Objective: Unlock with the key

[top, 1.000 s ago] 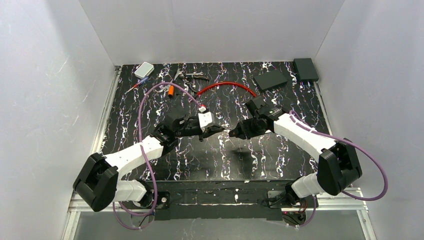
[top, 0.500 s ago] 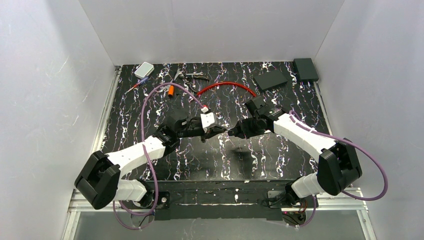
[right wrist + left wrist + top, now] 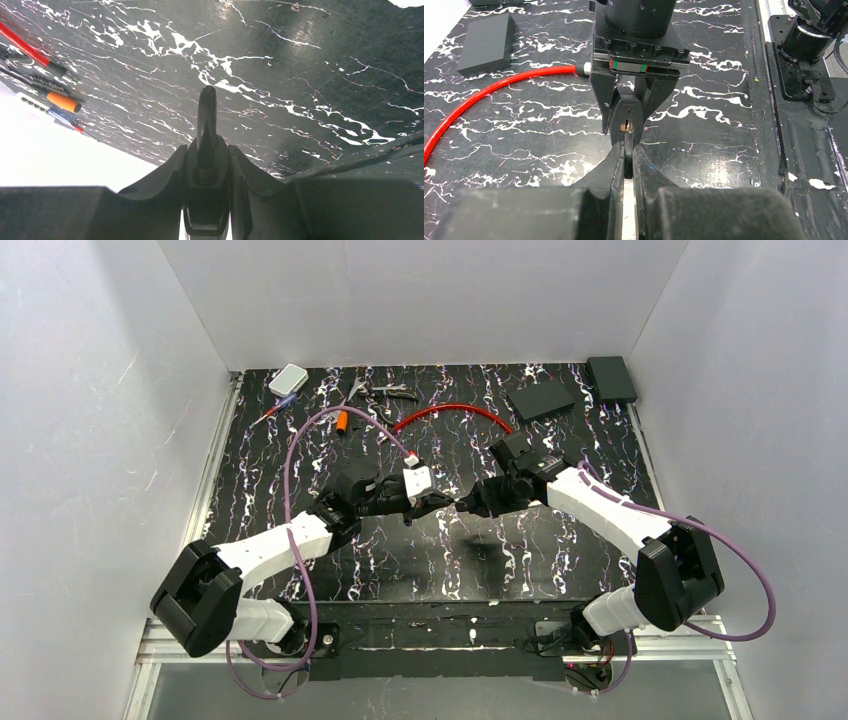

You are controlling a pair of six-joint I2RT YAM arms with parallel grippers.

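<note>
White walls [image 3: 430, 300] enclose a black marbled table [image 3: 400, 560] below the lock [image 3: 625, 112].

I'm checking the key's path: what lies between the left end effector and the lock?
Only the key, pinched in the left end effector, its tip at the keyhole of the lock; nothing else. The left wrist view shows it.

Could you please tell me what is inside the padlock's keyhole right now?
The keyhole in the padlock shows brass, with the tip of the key at its lower edge. Whether it has entered is covered by the key itself.
</note>
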